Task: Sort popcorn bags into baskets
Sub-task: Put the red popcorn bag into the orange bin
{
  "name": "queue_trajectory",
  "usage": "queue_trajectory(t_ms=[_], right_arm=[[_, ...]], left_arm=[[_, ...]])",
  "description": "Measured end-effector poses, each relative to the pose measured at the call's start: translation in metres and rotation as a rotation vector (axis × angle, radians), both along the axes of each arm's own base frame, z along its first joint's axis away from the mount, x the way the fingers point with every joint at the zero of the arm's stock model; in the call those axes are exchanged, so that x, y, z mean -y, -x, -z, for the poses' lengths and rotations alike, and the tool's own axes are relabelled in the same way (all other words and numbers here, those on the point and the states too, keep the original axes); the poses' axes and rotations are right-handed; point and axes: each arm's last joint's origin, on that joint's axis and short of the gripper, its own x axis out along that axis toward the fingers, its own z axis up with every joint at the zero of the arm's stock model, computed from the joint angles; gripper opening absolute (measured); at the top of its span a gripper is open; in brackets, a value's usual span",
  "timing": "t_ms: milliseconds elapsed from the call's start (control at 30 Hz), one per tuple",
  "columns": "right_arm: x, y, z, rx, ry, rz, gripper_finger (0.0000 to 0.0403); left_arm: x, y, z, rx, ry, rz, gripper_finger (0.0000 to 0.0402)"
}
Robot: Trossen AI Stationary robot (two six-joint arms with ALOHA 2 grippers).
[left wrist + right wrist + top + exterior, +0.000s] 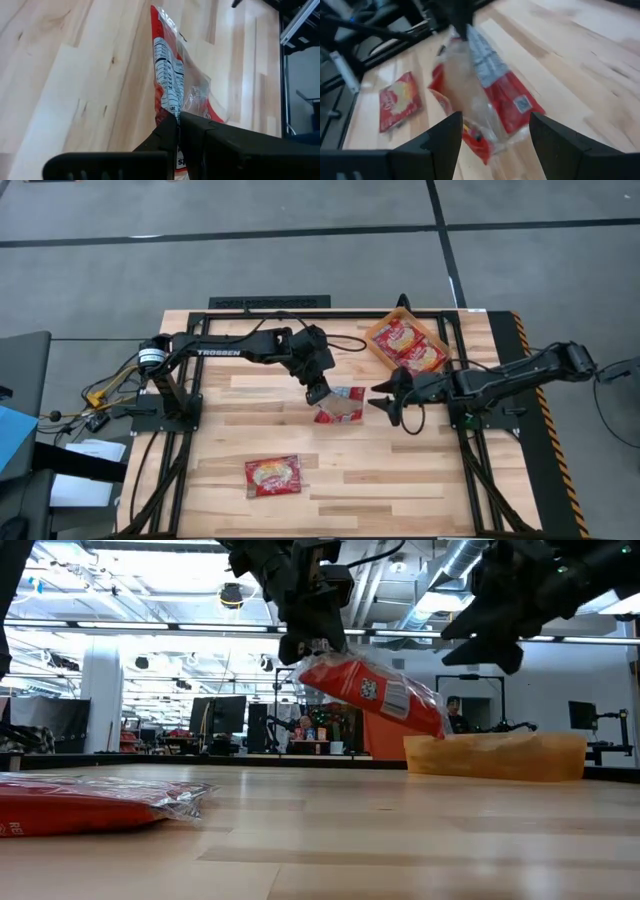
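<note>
My left gripper (pixel 318 392) is over the middle of the table, shut on a red popcorn bag (pixel 342 406) with a white printed panel. In the low view this bag (pixel 372 690) slants down from the gripper (pixel 306 644). My right gripper (pixel 385 401) is open just right of that bag and points at it; in its wrist view the bag (pixel 487 95) shows beyond the gripper (pixel 495 137). A second bag (pixel 272 475) lies flat near the table's near edge. The orange basket (pixel 378 330) sits at the far right with two bags (pixel 410 345) in it. My left gripper pinches the bag's sealed end edge (pixel 175 114) between its two fingers (pixel 167 131), coming from above and pointing down. The bag hangs tilted below the fingers, its free end toward the right arm. Whether that low end touches the table I cannot tell.
Black frame rails run along the table's left, right and far sides (pixel 270 302). Bare wood lies between the held bag and the flat bag (pixel 90 802). The basket (pixel 495 755) is beyond the right gripper, toward the far edge.
</note>
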Motion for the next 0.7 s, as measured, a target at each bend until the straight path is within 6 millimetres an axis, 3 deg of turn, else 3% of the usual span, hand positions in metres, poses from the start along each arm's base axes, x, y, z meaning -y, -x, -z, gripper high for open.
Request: queue_trajectory(t_ms=[300, 467, 700], right_arm=[[0.020, -0.022, 0.003, -0.054, 0.066, -0.134, 0.0255], [0.035, -0.038, -0.006, -0.077, 0.133, -0.171, 0.0255], [0.049, -0.058, 0.000, -0.111, 0.031, -0.336, 0.0255]], left_arm=[[0.005, -0.002, -0.001, 0.027, -0.014, 0.036, 0.0000], [0.005, -0.002, -0.002, 0.029, 0.002, 0.051, 0.0000], [0.006, -0.003, -0.002, 0.035, 0.001, 0.053, 0.0000]])
